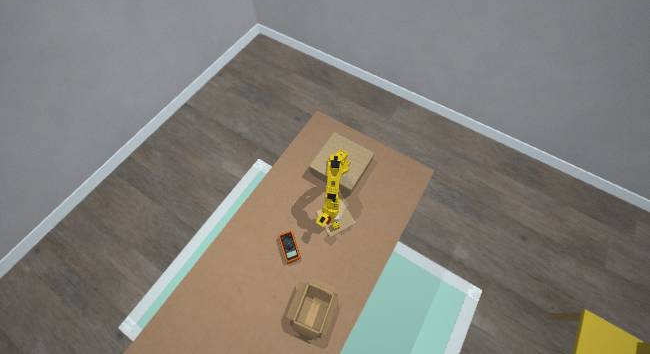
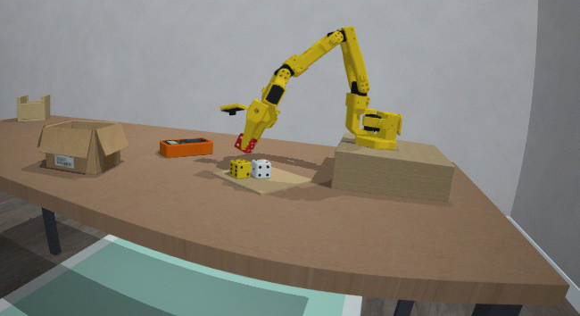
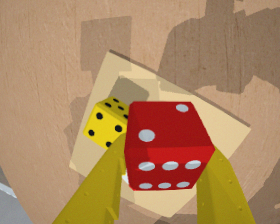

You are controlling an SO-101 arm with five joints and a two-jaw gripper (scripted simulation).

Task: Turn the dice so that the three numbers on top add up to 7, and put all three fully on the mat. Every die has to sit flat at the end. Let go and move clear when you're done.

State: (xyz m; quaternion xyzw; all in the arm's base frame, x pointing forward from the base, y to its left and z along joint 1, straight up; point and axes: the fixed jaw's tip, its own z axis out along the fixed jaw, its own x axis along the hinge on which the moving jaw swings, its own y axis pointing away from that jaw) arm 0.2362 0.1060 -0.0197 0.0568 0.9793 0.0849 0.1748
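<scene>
On the brown wooden table (image 2: 312,239), the yellow gripper (image 2: 246,141) clamps a red die (image 2: 245,144) above the tan square mat (image 2: 285,180). The open cardboard box (image 2: 80,145) bears an unreadable label. The exterior view shows the white die (image 2: 261,169) beside the yellow die (image 2: 240,168).
</scene>
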